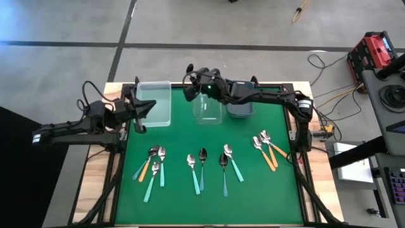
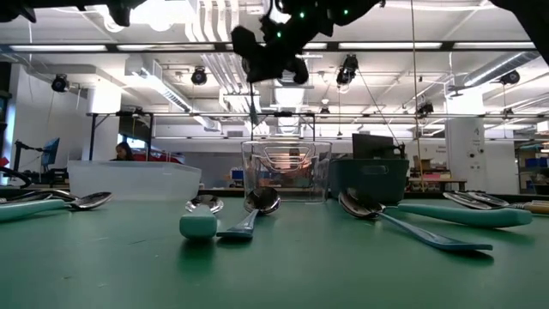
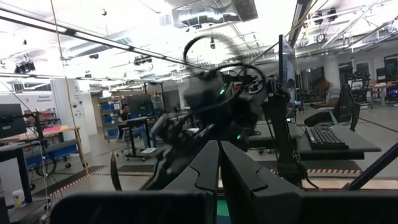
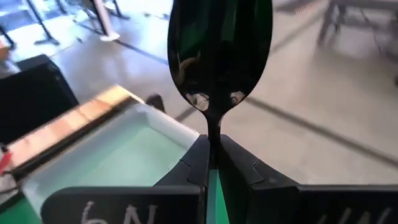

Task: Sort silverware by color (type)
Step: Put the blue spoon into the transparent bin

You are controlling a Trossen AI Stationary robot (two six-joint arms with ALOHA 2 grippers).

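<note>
My right gripper (image 4: 213, 146) is shut on a spoon with a dark bowl (image 4: 219, 50), held high between the left clear bin (image 1: 155, 103) and the middle clear bin (image 1: 207, 109). In the high view this gripper (image 1: 192, 90) reaches in from the right. The other spoons lie flat on the green mat: a left group with teal and orange handles (image 1: 154, 166), teal ones in the middle (image 1: 197, 166) (image 1: 229, 166), and orange ones on the right (image 1: 267, 149). My left gripper (image 1: 144, 113) waits shut at the table's left edge, touching nothing. My right gripper pinches the spoon's thin neck (image 4: 214, 132), just behind the bowl, between its two fingers. The spoon stands crosswise to the fingers, and its dark bowl sticks up above the fingertips. It is lifted clear of the table and the bins.
A grey bin (image 1: 240, 107) stands to the right of the middle clear bin at the mat's far edge. The near half of the mat (image 1: 177, 202) holds the rows of spoons. Beyond the table there is a workshop with benches and cables.
</note>
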